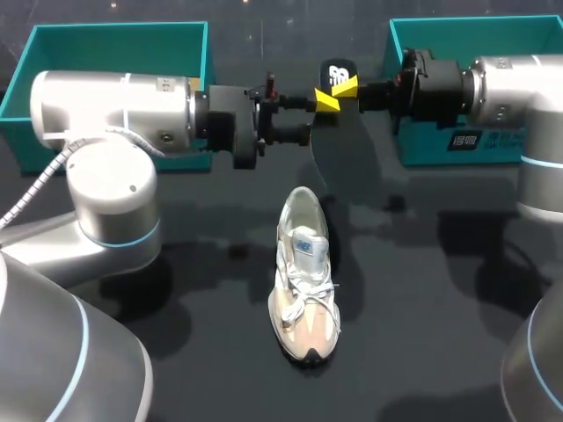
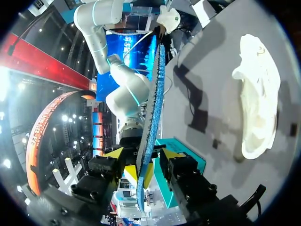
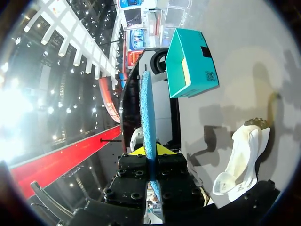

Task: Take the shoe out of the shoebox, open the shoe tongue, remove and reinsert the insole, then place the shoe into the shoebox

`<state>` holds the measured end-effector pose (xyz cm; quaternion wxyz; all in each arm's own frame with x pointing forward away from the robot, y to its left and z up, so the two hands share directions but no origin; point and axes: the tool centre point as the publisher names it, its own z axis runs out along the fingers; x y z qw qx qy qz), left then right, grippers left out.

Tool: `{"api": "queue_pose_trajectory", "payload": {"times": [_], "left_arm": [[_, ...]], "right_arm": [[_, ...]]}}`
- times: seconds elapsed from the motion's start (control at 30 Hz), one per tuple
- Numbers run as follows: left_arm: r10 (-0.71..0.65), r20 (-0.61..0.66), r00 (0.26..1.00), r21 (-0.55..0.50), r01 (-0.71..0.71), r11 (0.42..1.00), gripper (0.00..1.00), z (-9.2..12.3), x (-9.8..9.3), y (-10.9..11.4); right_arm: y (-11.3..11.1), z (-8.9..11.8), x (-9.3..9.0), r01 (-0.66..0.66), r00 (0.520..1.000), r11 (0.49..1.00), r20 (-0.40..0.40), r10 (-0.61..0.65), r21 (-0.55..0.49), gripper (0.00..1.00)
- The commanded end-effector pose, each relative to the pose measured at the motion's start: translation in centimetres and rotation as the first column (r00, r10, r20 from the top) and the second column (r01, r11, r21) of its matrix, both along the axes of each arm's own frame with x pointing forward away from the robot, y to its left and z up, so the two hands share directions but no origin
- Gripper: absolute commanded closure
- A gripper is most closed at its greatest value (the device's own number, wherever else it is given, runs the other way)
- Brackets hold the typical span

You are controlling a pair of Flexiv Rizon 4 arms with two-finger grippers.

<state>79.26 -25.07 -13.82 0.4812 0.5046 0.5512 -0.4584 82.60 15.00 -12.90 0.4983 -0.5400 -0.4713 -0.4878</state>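
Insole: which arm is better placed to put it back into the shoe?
Right, probably. The right gripper is shut on the insole, held roughly flat above the table, with the shoe upright close by. Whether the left gripper grips it is unclear.

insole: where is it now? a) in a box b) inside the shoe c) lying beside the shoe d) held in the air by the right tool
d: the right tool is shut on the insole, held up clear of the shoe.
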Motion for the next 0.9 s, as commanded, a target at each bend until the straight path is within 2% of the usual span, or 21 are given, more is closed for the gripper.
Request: {"api": "queue_pose_trajectory", "payload": {"times": [0.03,0.2,0.53,0.67,0.77,0.9], "left_arm": [[-0.001,0.002,1.000,-0.001,0.001,1.000,0.56,-0.1,-0.1,-0.5],[-0.001,0.006,1.000,0.000,0.001,1.000,0.64,-0.1,-0.1,-0.6],[0.009,0.009,1.000,0.002,-0.009,1.000,0.73,-0.3,0.0,-0.9],[0.016,0.010,1.000,0.001,-0.016,1.000,0.74,-0.3,0.1,-1.1],[0.021,0.011,1.000,0.000,-0.021,1.000,0.78,-0.5,0.1,-1.3],[0.027,0.016,0.999,0.007,-0.028,1.000,1.00,-0.6,0.1,-1.5]], "right_arm": [[0.2,-0.2,0.4,-0.012,1.000,1.000,-0.007,0.012,-0.006,1.00],[0.2,-0.3,0.5,-0.014,1.000,1.000,-0.014,0.014,-0.008,1.00],[0.4,-0.4,0.6,-0.014,1.000,1.000,-0.017,0.014,-0.006,1.00],[0.4,-0.4,0.6,-0.013,1.000,1.000,-0.016,0.013,-0.004,1.00],[0.4,-0.4,0.6,-0.013,1.000,1.000,-0.016,0.013,-0.002,1.00],[0.5,-0.4,0.6,-0.011,1.000,1.000,-0.018,0.011,0.001,1.00]]}}
